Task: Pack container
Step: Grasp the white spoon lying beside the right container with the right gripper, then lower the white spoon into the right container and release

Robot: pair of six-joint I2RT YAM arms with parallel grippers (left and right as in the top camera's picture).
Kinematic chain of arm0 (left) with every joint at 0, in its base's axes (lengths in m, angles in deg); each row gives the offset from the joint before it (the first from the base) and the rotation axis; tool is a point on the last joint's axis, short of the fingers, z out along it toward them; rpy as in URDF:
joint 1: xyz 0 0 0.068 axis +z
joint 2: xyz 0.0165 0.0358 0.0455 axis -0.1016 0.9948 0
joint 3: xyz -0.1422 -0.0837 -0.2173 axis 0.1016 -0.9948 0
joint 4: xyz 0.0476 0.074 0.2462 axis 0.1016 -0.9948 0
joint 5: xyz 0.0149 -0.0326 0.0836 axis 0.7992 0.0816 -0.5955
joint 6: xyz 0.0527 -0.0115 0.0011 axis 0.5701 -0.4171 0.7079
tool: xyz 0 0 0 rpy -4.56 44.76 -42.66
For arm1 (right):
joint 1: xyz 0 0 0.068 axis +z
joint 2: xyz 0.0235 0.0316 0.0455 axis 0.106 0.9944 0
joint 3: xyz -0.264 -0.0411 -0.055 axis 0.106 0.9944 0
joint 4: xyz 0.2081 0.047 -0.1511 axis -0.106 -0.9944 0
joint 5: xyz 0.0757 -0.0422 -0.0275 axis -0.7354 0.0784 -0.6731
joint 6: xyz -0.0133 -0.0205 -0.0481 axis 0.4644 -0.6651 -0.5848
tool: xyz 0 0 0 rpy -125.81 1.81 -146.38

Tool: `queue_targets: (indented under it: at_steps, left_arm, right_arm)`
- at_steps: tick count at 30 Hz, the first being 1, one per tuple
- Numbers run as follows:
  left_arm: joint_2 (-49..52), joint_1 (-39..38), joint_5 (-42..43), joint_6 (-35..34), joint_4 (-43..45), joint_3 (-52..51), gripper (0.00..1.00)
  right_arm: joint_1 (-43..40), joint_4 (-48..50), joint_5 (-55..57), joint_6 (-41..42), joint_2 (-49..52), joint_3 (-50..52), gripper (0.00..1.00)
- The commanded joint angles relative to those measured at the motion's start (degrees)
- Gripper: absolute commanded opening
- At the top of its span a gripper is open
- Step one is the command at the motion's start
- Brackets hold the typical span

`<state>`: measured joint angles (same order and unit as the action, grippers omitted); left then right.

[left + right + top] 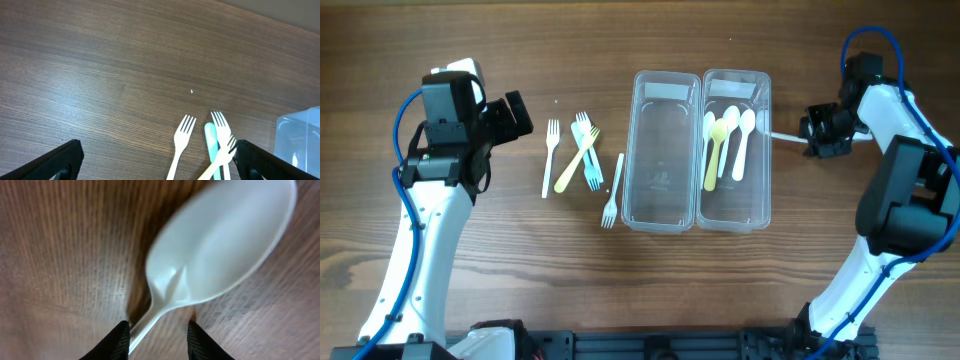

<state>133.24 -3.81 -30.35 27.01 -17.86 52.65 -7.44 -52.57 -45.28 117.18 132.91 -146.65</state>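
Note:
The clear two-trough container (pixel 660 190) lies at the table's middle. Its left trough is empty; its right trough holds several white and yellow spoons (pixel 725 145). My right gripper (pixel 817 135) is just right of the container, part open at a white spoon's handle, bowl pointing away from the fingers (pixel 159 340). My left gripper (pixel 510 115) is open and empty, with its fingers (pixel 157 162) spread wide left of the forks. A white fork (pixel 181 142), a blue one (pixel 210 140) and a yellow one (pixel 222 155) show between the fingers. The container's corner (pixel 300 135) shows at the right.
Several forks lie left of the container: a white fork (pixel 550 155), a crossed yellow fork (pixel 575 165) and blue fork (pixel 588 150), and a white fork (pixel 612 190) next to the container's left wall. Bare wood surrounds them.

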Motion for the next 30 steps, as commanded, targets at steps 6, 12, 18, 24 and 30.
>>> queue_targets:
  at_steps: [6,12,18,24,30]
  left_arm:
    - [0.39,0.39,-0.55,0.9,0.15,1.11,1.0]
    - [0.39,0.39,-0.52,0.9,0.15,1.11,1.0]
    - [0.39,0.39,-0.55,0.9,0.15,1.11,1.0]
    - [0.39,0.39,-0.52,0.9,0.15,1.11,1.0]
    - [0.39,0.39,-0.55,0.9,0.15,1.11,1.0]
  right_arm:
    - [-2.32,-2.56,6.91,-3.8,2.67,0.5,0.35]
    - [-3.13,2.78,4.94,-2.71,2.67,0.48,0.29]
    - [-3.13,2.51,5.51,-2.91,2.67,0.5,0.23]
    - [-3.13,3.43,9.42,-13.29,2.64,0.24,0.16]
    - [-3.1,5.64,4.74,-32.46,1.44,-6.73,0.05]
